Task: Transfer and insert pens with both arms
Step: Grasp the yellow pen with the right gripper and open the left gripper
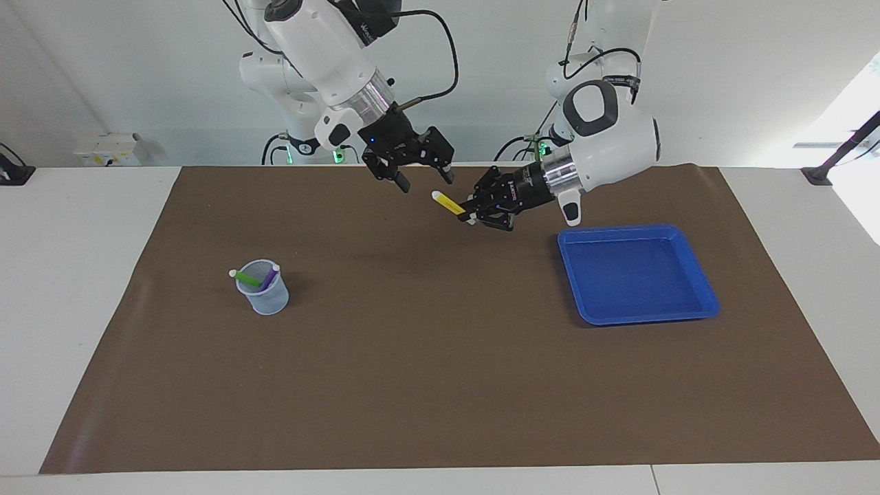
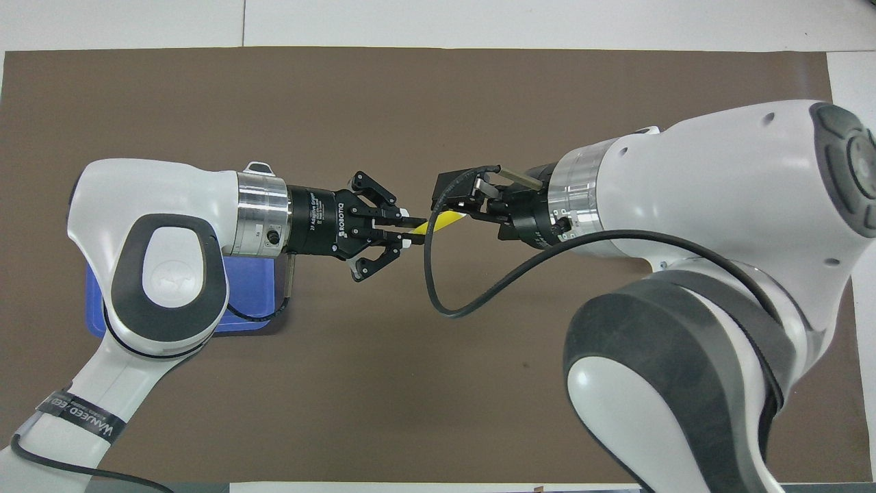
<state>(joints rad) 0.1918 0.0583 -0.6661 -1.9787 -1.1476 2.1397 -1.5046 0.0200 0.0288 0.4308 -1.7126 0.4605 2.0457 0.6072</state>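
Pens were the subject: the yellow pen [image 1: 448, 203] was held aloft over the brown mat [image 1: 440, 385], clenched by the left gripper [image 1: 473, 212] at one end, its pale tip pointing toward the right gripper [image 1: 411, 176]. That gripper hung just beside the tip with jaws parted — not touching it. The green pen [image 1: 245, 278] and purple pen [image 1: 269, 278] stood tilted in the cup [image 1: 265, 295] toward the right arm's end; the blue tray [image 1: 694, 265] lay at the left arm's end. Judged light, stiff, slick — best taken mid-barrel.
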